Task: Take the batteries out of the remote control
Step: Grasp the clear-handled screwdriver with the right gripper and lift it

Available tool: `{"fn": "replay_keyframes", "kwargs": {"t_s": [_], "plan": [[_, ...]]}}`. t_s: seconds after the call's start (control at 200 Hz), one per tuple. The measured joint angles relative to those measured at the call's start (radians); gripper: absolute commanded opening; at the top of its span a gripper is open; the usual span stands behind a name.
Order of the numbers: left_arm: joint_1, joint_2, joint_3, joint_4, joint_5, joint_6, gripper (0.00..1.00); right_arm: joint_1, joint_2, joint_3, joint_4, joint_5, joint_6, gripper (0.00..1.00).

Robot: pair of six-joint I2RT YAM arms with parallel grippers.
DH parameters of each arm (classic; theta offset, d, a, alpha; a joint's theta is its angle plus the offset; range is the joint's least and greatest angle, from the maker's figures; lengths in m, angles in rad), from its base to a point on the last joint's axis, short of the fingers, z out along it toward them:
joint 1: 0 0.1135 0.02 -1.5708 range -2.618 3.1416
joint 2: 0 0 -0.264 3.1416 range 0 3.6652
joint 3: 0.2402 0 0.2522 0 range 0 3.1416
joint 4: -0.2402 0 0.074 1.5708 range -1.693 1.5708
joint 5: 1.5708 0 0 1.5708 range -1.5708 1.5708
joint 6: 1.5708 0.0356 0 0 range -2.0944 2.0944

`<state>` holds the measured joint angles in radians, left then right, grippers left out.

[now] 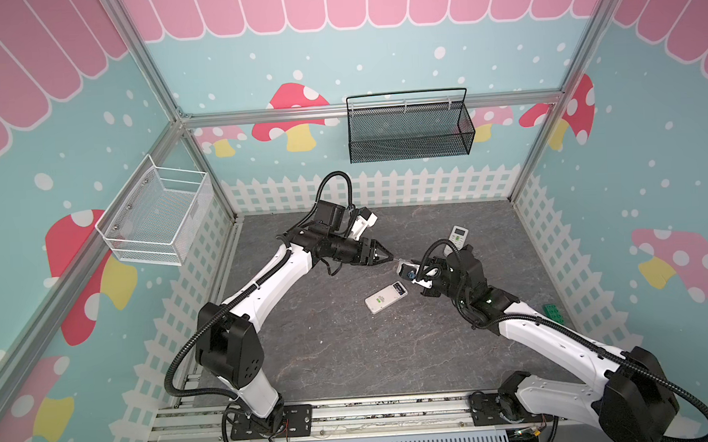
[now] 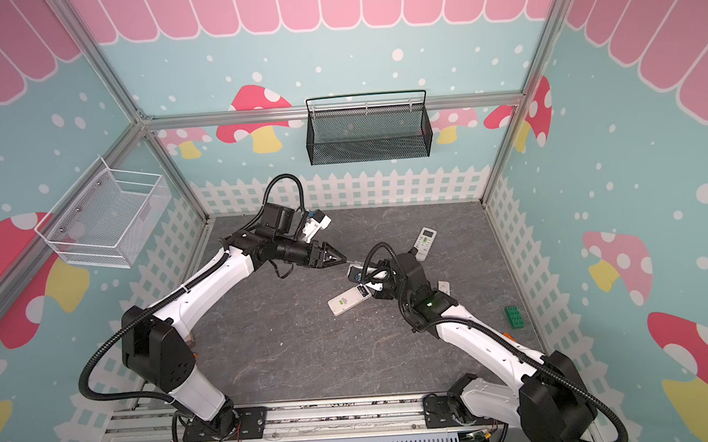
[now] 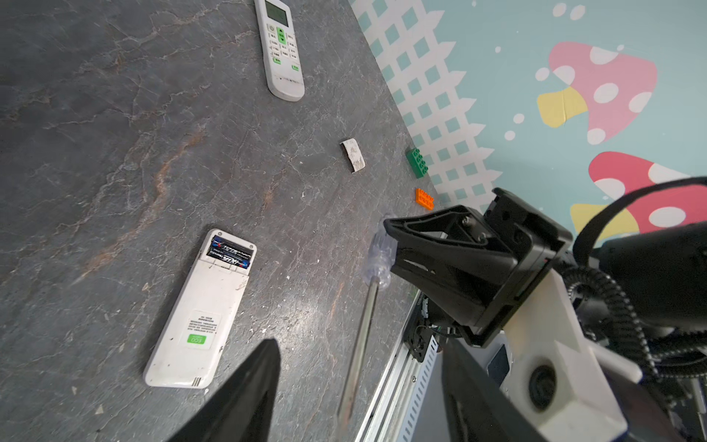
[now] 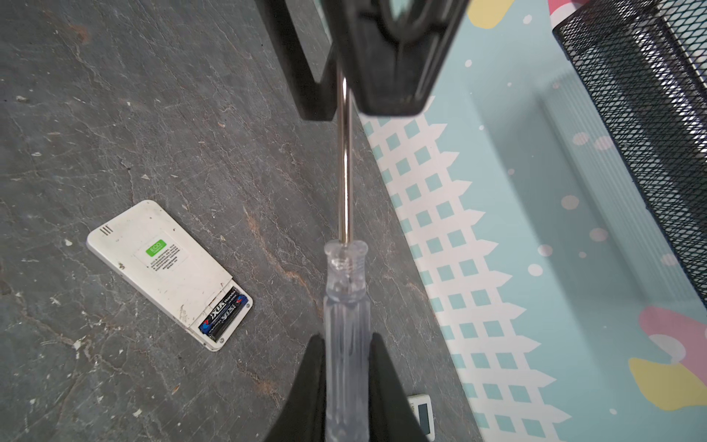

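— Grey slate table (image 1: 330, 356). Where are the batteries (image 3: 229, 254)?

— Two black ones show, side by side in the open bay of the remote (image 1: 383, 300). It lies face down near the table's middle in both top views. Its bay end is turned toward two o'clock.

— Is anything touching it?

— No. Both claws hang over the slate just beyond it, at about twelve o'clock. The right gripper (image 4: 346, 340) reaches in from four o'clock. It is clamped tight on the clear handle of a screwdriver (image 4: 346, 298), and the steel shaft points toward ten o'clock.

— And the left gripper (image 3: 359, 344)?

— It comes in from nine o'clock, nose toward three. Its jaws stand partly apart, one on each side of the shaft near the tip. The left wrist view shows a gap on both sides, so I see no grip there.

— What else lies on the slate?

— A face-up remote (image 1: 455, 238) at two o'clock from the first one, well apart from it. A small white piece (image 3: 352, 155) lies flat on its own. A green brick (image 2: 514, 316) sits near the table's three o'clock edge, with an orange brick (image 3: 424, 199) close by along that edge.
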<state>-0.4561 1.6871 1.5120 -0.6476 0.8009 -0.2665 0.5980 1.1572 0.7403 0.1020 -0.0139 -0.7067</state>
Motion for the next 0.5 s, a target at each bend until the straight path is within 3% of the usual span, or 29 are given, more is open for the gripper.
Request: {"fn": "replay_keyframes", "kwargs": {"t_s": [0.215, 0.35, 0.465, 0.5], "plan": [[0.001, 0.011, -0.002, 0.036, 0.001, -0.049, 0.3, 0.007, 0.019, 0.007, 0.015, 0.006, 0.0, 0.0], [0.001, 0.011, -0.016, 0.043, 0.001, -0.045, 0.24, 0.011, 0.032, 0.01, 0.019, 0.018, 0.005, 0.0], [0.001, 0.011, -0.031, 0.045, 0.002, -0.04, 0.0, 0.012, 0.039, 0.01, 0.019, 0.022, 0.008, 0.0], [0.001, 0.011, -0.034, 0.048, 0.013, -0.038, 0.0, 0.012, 0.04, 0.01, 0.016, 0.022, 0.009, 0.0]]}}
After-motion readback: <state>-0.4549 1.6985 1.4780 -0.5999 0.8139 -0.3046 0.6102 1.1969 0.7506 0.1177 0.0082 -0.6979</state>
